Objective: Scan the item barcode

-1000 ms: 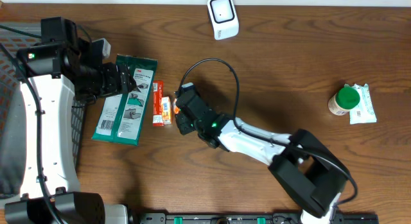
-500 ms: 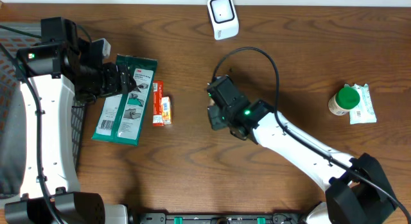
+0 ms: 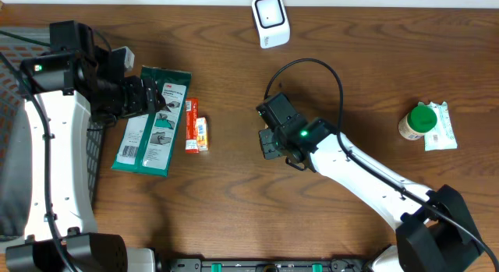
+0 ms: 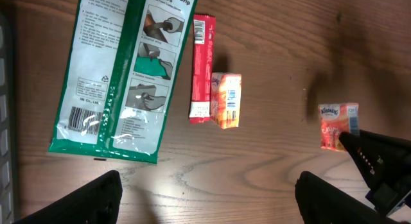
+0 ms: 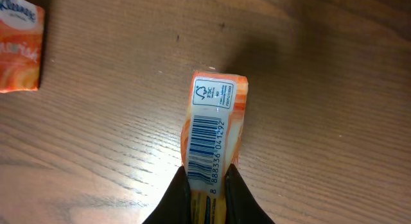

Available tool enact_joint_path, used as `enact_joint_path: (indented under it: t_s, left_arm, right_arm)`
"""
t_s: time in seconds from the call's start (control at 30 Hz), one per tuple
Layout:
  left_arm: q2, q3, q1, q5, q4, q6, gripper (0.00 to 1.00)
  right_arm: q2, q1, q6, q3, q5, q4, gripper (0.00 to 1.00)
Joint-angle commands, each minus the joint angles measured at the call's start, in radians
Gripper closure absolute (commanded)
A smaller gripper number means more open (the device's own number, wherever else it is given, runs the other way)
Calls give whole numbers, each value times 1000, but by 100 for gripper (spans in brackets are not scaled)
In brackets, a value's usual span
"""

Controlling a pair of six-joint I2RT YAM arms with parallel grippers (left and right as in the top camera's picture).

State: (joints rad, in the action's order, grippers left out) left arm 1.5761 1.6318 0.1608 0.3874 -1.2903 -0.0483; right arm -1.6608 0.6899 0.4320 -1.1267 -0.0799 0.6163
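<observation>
Carrying item: orange Kleenex tissue pack (image 5: 215,121), clamped by its lower end in the right tool (image 5: 205,185). Its barcode panel faces the wrist camera, and its shadow suggests it is clear of the tabletop (image 3: 218,213).

Change: within the last second the right arm swings away from the red box (image 3: 191,125) and the second tissue pack (image 3: 202,135) to mid-tabletop, then nearly halts.

Left tool (image 4: 212,198): fingers wide apart with nothing between them, unmoved above the green glove packet (image 4: 119,70).

Scanner (image 3: 270,21): white, at the far edge, well apart from the held pack.

Status: pickup appears complete and the scan is not yet done. The barcode likely needs carrying further toward the scanner and turning onto its window.
</observation>
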Motion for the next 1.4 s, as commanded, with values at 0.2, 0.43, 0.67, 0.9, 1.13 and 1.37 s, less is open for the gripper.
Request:
enact_joint_path:
  t_s: [0.2,0.43,0.67,0.9,1.13,1.37]
  left_arm:
    - [-14,-1,0,5,-3,5,13]
    - [-14,-1,0,5,-3,5,13]
    - [-14,-1,0,5,-3,5,13]
    - [-14,-1,0,5,-3,5,13]
    - [-14,-1,0,5,-3,5,13]
    - [-14,-1,0,5,-3,5,13]
  right_arm:
    - [-26,-8,2,19,-9,2,99]
    - [-26,-8,1,19,-10,4,99]
    - [-26,-8,1,24,-9,8,99]
    - [-26,-8,1,61,-9,-22,99]
    - [-26,-8,13,126,21,-124,99]
    - [-26,-8,35,136,33,-150,99]
